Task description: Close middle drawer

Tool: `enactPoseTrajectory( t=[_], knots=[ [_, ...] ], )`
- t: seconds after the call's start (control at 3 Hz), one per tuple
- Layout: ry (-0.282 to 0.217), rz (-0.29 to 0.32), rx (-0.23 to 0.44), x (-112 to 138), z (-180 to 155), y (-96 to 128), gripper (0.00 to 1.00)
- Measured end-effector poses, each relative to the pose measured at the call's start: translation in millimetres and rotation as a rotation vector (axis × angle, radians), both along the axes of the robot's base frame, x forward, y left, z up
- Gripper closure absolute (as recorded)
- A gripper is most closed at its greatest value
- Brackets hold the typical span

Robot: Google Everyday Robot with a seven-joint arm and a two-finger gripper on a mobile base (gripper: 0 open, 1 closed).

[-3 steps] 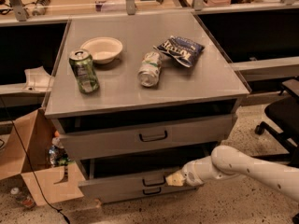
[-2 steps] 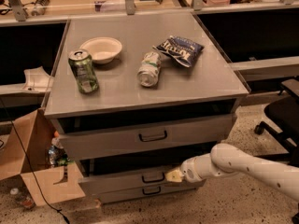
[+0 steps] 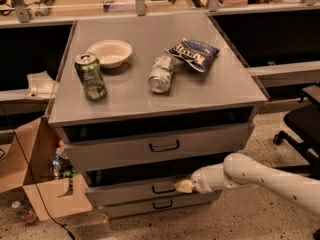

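The middle drawer is the second grey front of the cabinet, with a small dark bar handle. It sticks out only slightly past the lowest drawer. My gripper comes in from the right on a white arm and rests against the middle drawer's front, just right of its handle. The top drawer above stands slightly out, with a dark gap under the tabletop.
On the cabinet top are a green can, a white bowl, a tipped can and a blue chip bag. A cardboard box stands at the left. A black chair is at the right.
The gripper has moved left and inward against the middle drawer's front. The drawer has slid further into the cabinet and its dark gap has shrunk.
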State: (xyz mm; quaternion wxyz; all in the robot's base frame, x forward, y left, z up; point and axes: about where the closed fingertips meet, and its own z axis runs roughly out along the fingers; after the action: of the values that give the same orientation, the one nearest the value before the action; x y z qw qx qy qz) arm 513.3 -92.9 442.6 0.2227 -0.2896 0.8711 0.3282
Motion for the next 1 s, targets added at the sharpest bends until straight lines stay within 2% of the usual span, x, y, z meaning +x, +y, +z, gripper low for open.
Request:
enactPoseTrajectory(
  t=[0.67,1.0],
  knots=[
    [-0.058,0.007,0.023,18.6,11.0,13.8,1.00],
    [-0.058,0.007,0.023,18.0,11.0,13.7,1.00]
  ],
)
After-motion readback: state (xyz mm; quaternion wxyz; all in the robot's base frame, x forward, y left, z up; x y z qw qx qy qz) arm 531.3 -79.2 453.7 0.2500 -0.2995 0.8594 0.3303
